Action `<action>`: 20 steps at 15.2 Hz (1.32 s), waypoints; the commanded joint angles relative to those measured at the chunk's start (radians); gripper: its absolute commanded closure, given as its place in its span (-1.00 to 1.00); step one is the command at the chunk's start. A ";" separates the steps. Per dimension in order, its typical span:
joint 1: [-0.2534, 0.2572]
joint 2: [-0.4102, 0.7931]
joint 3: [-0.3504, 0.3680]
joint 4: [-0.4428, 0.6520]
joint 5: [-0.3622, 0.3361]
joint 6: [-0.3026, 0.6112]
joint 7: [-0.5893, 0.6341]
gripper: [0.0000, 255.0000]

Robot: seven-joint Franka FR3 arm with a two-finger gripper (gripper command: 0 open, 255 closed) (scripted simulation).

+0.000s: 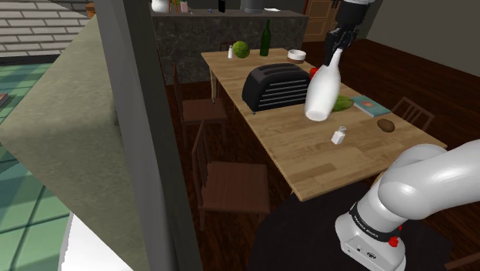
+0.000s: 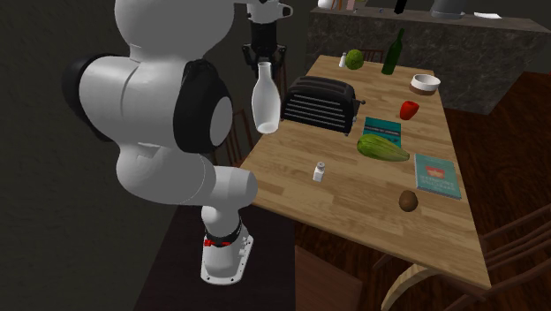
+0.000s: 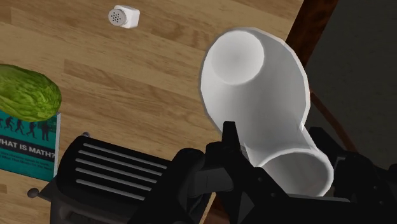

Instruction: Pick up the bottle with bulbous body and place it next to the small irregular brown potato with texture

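A white bottle (image 1: 321,91) with a bulbous body hangs in the air, base down and slightly tilted, above the table edge beside the black toaster (image 1: 275,85). My gripper (image 1: 337,48) is shut on its neck from above. In the second exterior view the bottle (image 2: 266,99) hangs under the gripper (image 2: 264,55), well clear of the wood. The wrist view looks down the bottle (image 3: 254,108) clasped between the black fingers (image 3: 229,149). The small brown potato (image 1: 386,124) lies near the table's right corner at my end, also seen as the potato (image 2: 408,201) beside a teal book (image 2: 435,174).
On the wooden table (image 1: 308,165) stand a small white shaker (image 1: 338,135), a green vegetable (image 2: 382,147) on another teal book, a red pepper (image 2: 408,109), a white bowl (image 2: 425,83), a dark green bottle (image 2: 394,51) and a green melon (image 2: 355,58). Chairs (image 1: 231,185) line the side.
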 commanded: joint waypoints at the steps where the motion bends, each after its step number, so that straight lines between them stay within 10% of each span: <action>1: 0.001 0.007 0.001 0.034 0.001 -0.027 -0.002 1.00; 20: -0.002 0.081 -0.028 0.314 0.000 -0.231 -0.058 1.00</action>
